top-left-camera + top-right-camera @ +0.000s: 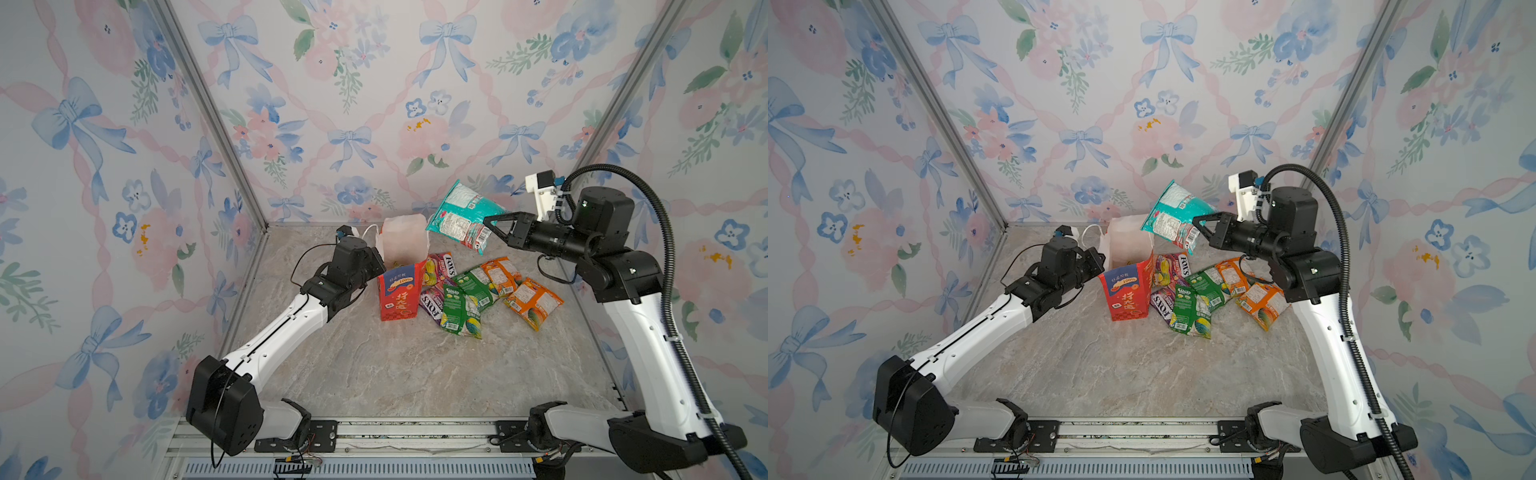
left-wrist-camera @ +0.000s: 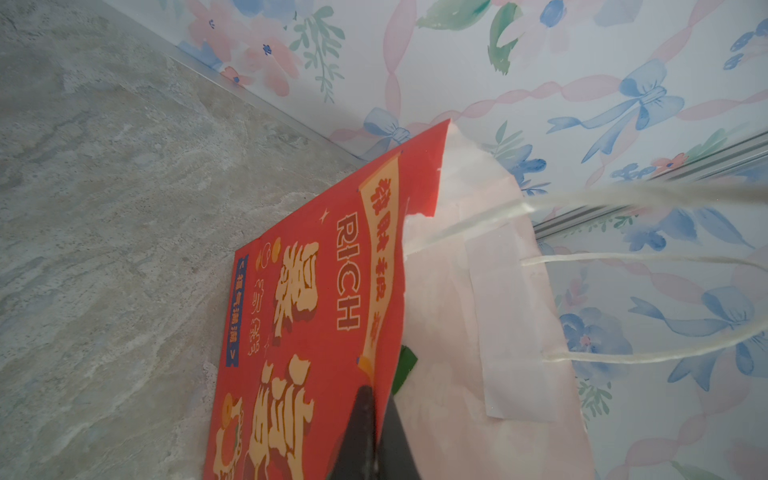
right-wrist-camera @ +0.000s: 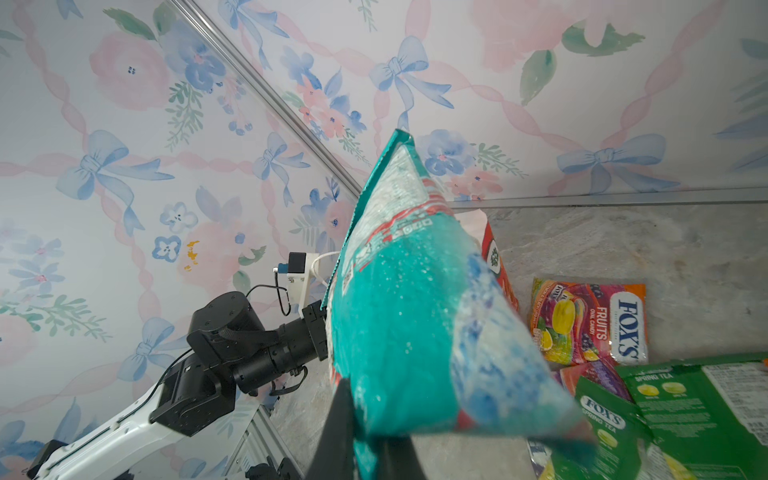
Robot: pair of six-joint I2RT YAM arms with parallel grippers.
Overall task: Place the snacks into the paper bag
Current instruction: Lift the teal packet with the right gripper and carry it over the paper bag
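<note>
The red paper bag (image 1: pixel 398 297) (image 1: pixel 1128 296) stands upright mid-table with its white inside showing. My left gripper (image 1: pixel 380 266) (image 2: pixel 380 401) is shut on the bag's left rim, one finger outside and one inside. A green corner (image 2: pixel 405 365) shows inside the bag. My right gripper (image 1: pixel 488 226) (image 1: pixel 1198 226) (image 3: pixel 365 419) is shut on the lower edge of a teal snack packet (image 1: pixel 459 214) (image 3: pixel 407 316). It holds the packet in the air just right of the bag's mouth. Purple FOX'S (image 1: pixel 441 266), green (image 1: pixel 459 311) and orange (image 1: pixel 534 303) snacks lie in a pile right of the bag.
The bag's white cord handles (image 2: pixel 623 199) hang towards the back left corner. Flowered walls with aluminium posts (image 1: pixel 216 124) close the table on three sides. A metal rail (image 1: pixel 415 432) carrying both arm bases runs along the front edge.
</note>
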